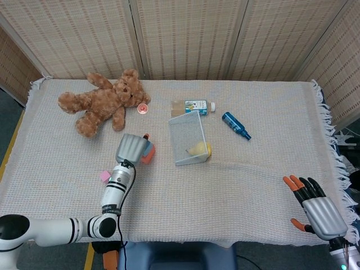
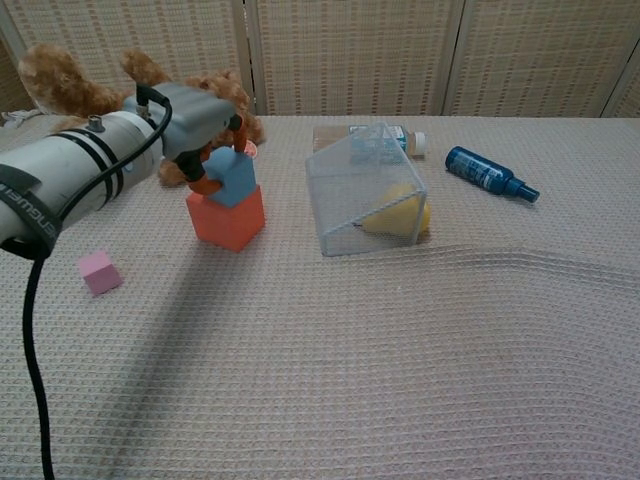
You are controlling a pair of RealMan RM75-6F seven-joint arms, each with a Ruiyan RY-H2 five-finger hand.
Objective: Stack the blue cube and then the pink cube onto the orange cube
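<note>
Your left hand (image 2: pixel 195 125) fingers clamp the blue cube (image 2: pixel 232 175), tilted on the orange cube (image 2: pixel 226 215); light, rigid, grip opposite flat faces.

teddy bear (image 1: pixel 102 103) lying rear-left | clear container (image 1: pixel 188 137) tipped, yellow item inside | dark blue bottle (image 1: pixel 235 125) lying right
</note>
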